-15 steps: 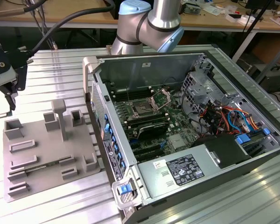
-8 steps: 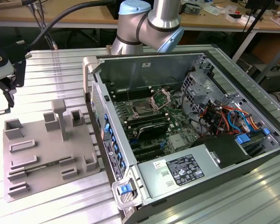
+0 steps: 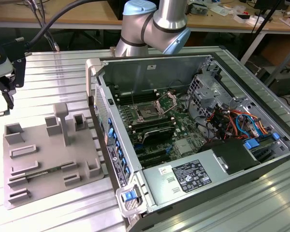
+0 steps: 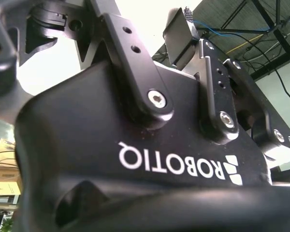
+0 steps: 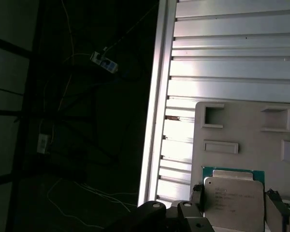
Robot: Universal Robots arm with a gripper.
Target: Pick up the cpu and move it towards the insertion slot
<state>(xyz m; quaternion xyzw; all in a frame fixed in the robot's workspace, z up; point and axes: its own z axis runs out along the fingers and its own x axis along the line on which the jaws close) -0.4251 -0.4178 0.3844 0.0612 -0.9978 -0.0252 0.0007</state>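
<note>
In the first wrist view the cpu (image 5: 233,195), a silvery square chip with a thin green-tan rim, sits between two dark fingers (image 5: 197,193), one against each side. My gripper (image 5: 236,209) is shut on it, with the grey tray (image 5: 246,123) farther behind it. In the exterior view my gripper (image 3: 7,89) hangs at the far left edge, above the ribbed table and off the tray's (image 3: 43,159) far left corner. The insertion slot (image 3: 148,114), a dark square socket with its silver frame tipped open, lies inside the open computer case, well to the exterior view's right of my gripper.
The case's raised side wall (image 3: 99,104) stands between tray and motherboard. The tray carries upright grey posts (image 3: 63,118). Cables (image 3: 232,121) and a drive cage crowd the case's right part. The arm's elbow (image 3: 154,21) stands behind the case. The table edge (image 5: 157,96) drops to a dark floor.
</note>
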